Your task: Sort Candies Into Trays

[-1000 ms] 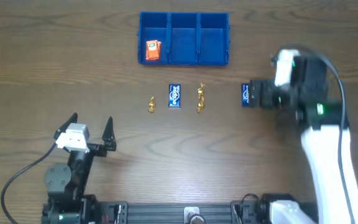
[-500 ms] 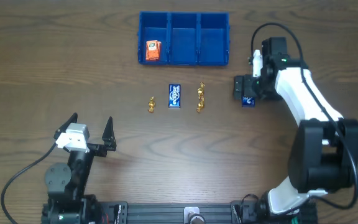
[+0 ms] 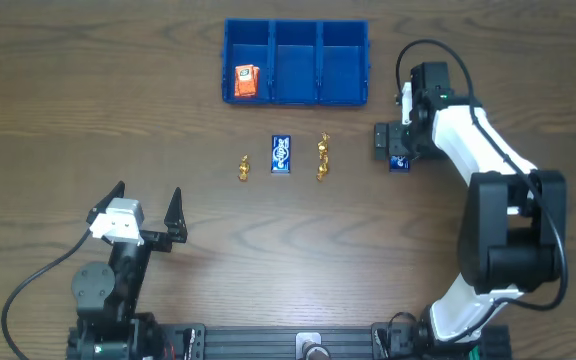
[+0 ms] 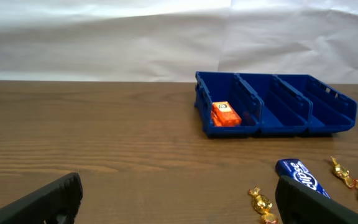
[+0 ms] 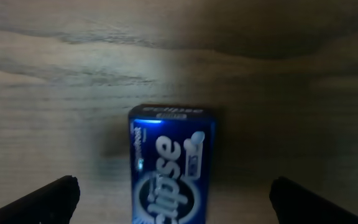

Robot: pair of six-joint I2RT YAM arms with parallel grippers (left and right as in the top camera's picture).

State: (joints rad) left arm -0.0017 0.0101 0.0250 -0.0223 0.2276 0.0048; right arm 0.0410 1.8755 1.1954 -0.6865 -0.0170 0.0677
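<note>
My right gripper (image 5: 174, 190) hangs spread wide over the blue candy pack (image 5: 171, 158), which lies flat on the table (image 5: 303, 74). The pack sits centred between the fingers, long axis square to their closing line. I'd drop straight down.

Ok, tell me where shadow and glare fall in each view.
Right wrist view: shadow darkens much of the table around the blue candy box, whose far edge catches a bright glint. Top view: even light, no glare on the blue tray. Left wrist view: evenly lit, with a bright white backdrop.
</note>
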